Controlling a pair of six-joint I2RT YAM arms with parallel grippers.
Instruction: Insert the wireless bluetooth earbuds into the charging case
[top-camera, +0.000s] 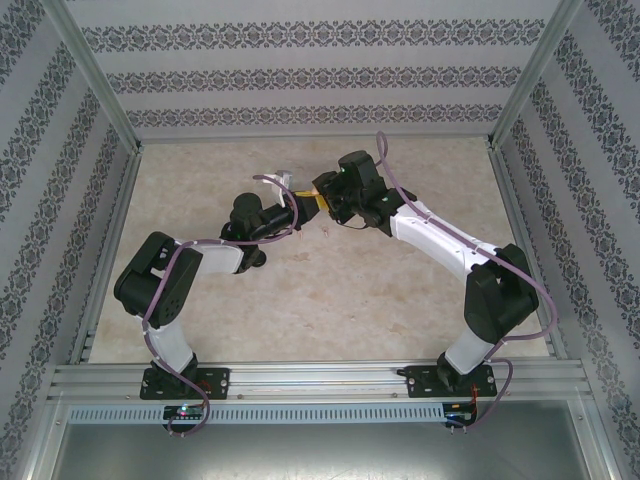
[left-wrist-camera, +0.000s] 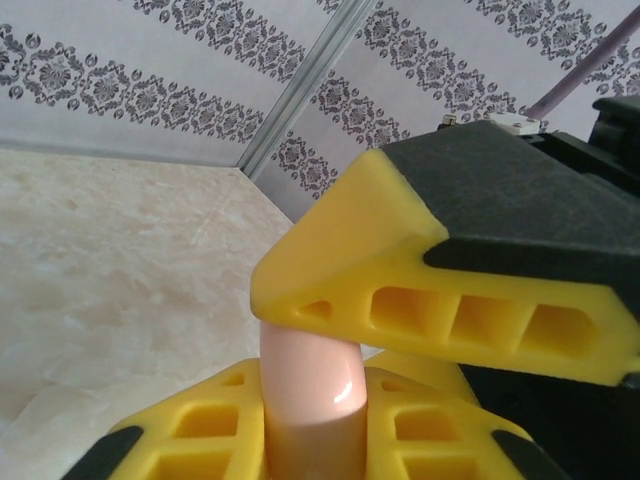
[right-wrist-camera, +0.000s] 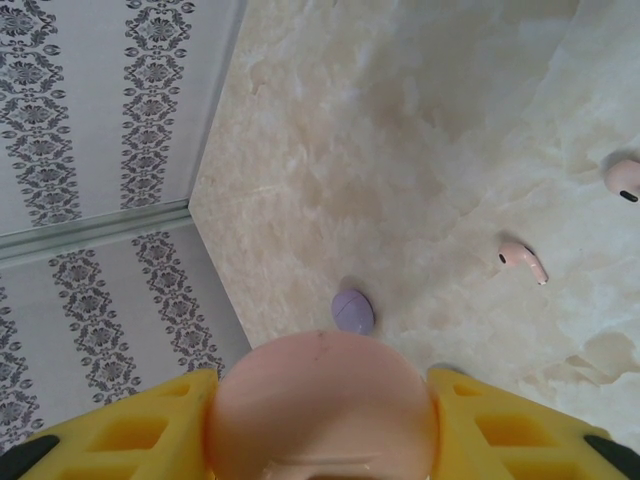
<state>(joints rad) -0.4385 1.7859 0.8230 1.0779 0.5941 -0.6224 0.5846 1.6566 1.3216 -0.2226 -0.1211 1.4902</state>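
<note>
The pale pink charging case (left-wrist-camera: 310, 372) is being held up off the counter (right-wrist-camera: 400, 150), low in the middle of both wrist views. The left gripper (left-wrist-camera: 312, 405) is clenching its jaws on the two flat faces of the case. The right gripper (right-wrist-camera: 320, 392) is pressing its jaws on the round edge from both sides, so both are grasping the same case. In the left wrist view one yellow finger (left-wrist-camera: 350, 250) of the right gripper is lying on the top of the case.

The earbuds are not yet inside. One pale pink earbud (right-wrist-camera: 522, 261) is lying on the counter at the right of the right wrist view, and a second pale pink earbud (right-wrist-camera: 622, 178) is lying at the right edge, well apart from the first. A small light purple thing (right-wrist-camera: 352, 310) is lying just above the case in that view; I cannot tell if it is an earbud or a case.

In my judgement the earbuds are very light, hard and glossy, so they are likely to slip or jump out of wide jaws. The stem is thin, so I think a light grip across the rounded head, with the stem left free for the socket, is the safer hold. The case also looks smooth and shiny, so it may turn in the grip if it is squeezed near the curve.
</note>
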